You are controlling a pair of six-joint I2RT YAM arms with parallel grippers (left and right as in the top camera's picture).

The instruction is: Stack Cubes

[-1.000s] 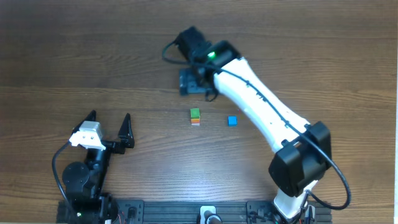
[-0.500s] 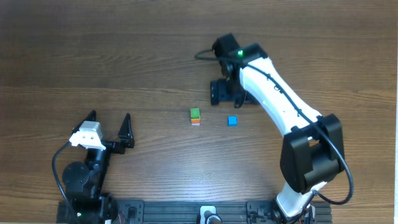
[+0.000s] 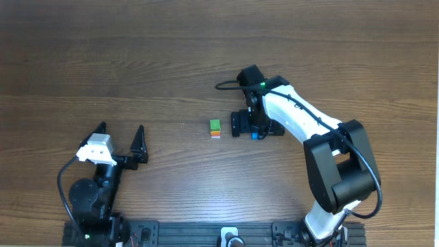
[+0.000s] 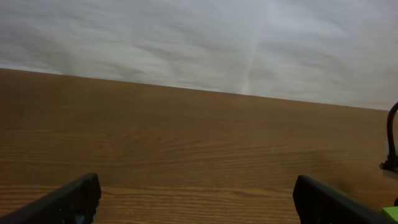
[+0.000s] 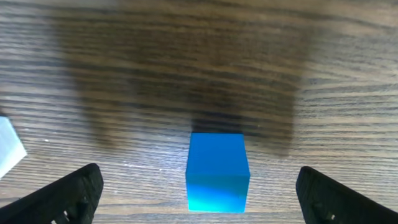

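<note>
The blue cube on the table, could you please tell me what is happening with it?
The right hand is open over the blue cube, which lies on the table, not yet gripped. Beside it stands a small stack with a green cube on top. The left hand is open near its base.

The right arm (image 3: 302,118) has a white shell, bulky black joints (image 3: 339,177), 1 green light (image 3: 261,85) and a thin black cable (image 3: 226,84). The black left arm (image 3: 104,180) has a white wrist block (image 3: 96,147) and 2 pointed black fingers (image 3: 140,143).

Blue cube (image 5: 217,171), green-over-orange stack (image 3: 215,128), brown wood-grain table (image 3: 103,68)
</note>
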